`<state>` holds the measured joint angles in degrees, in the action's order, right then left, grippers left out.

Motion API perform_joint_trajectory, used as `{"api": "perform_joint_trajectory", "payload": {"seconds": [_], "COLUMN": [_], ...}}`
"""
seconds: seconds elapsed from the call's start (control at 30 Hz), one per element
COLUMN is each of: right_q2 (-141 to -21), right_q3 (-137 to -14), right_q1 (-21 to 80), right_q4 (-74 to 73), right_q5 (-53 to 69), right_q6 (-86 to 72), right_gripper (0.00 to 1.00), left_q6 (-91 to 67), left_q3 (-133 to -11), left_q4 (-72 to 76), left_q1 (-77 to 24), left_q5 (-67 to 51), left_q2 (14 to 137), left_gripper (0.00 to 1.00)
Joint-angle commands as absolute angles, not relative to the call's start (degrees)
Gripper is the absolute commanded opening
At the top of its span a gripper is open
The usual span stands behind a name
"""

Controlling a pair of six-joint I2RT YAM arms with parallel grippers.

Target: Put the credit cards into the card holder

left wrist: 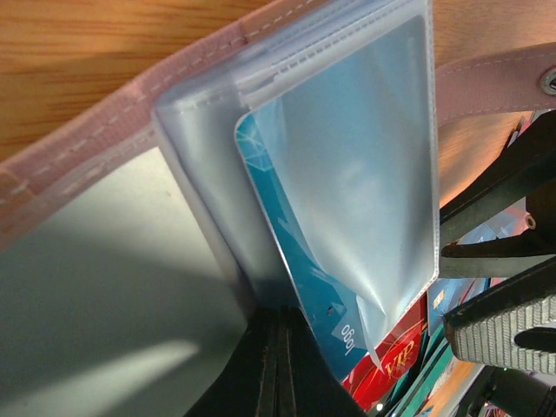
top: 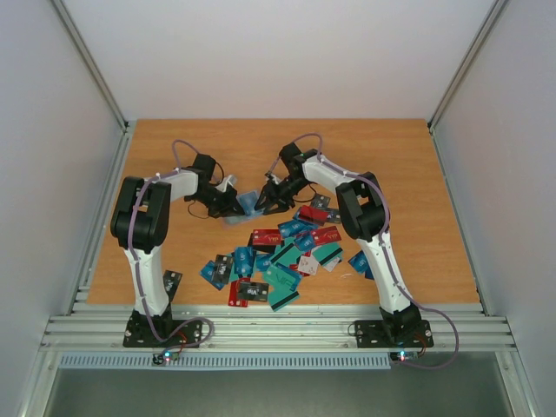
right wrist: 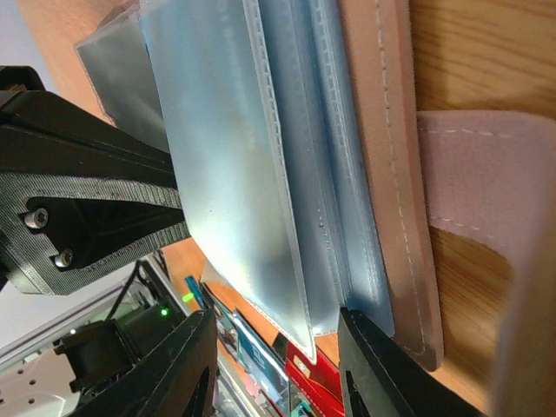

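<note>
The card holder (top: 248, 205) lies on the table between both grippers, its tan-pink cover (right wrist: 391, 174) folded open and the clear inner pockets (left wrist: 365, 130) fanned out. A teal card (left wrist: 295, 261) sits inside one pocket. My left gripper (left wrist: 280, 326) is shut on the lower edge of the pockets, and in the top view this left gripper (top: 230, 205) is just left of the holder. My right gripper (right wrist: 278, 347) is open, with one loose clear pocket (right wrist: 234, 191) hanging between its fingers untouched. The credit cards (top: 282, 252) lie in a heap just in front.
A dark card (top: 171, 282) lies alone by the left arm's base. A blue card (top: 358, 261) rests beside the right arm. Red and teal cards (left wrist: 391, 360) show directly below the holder. Metal rails (top: 278, 326) run along the near edge.
</note>
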<state>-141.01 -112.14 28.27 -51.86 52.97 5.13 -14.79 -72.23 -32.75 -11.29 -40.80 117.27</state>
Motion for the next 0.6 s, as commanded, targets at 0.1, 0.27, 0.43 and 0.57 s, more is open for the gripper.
{"api": "perform_joint_trajectory", "payload": {"seconds": [0.1, 0.27, 0.43, 0.57], "right_q2": [-142.8, -141.4, -140.7, -140.5], "right_q3": [-114.3, -114.2, -115.3, -116.1], "right_q1": [29.0, 29.0, 29.0, 29.0], "right_q4": [-52.0, -52.9, -54.7, -55.4], "right_q5": [53.7, 53.0, 51.4, 51.2], "right_q6": [4.7, 5.3, 6.4, 6.4], "right_gripper": [0.40, 0.40, 0.40, 0.39], "left_q6": [-14.4, -14.2, -13.7, -13.5], "left_q3": [-71.2, -71.1, -71.7, -72.2], "left_q4": [-33.8, -34.2, -34.8, -35.3], "left_q1": [-12.2, -12.3, -12.3, -12.3], "left_q5": [-35.4, -35.3, -35.2, -35.2], "left_q2": [121.5, 121.4, 121.5, 121.8], "left_gripper": [0.00, 0.00, 0.00, 0.00]}}
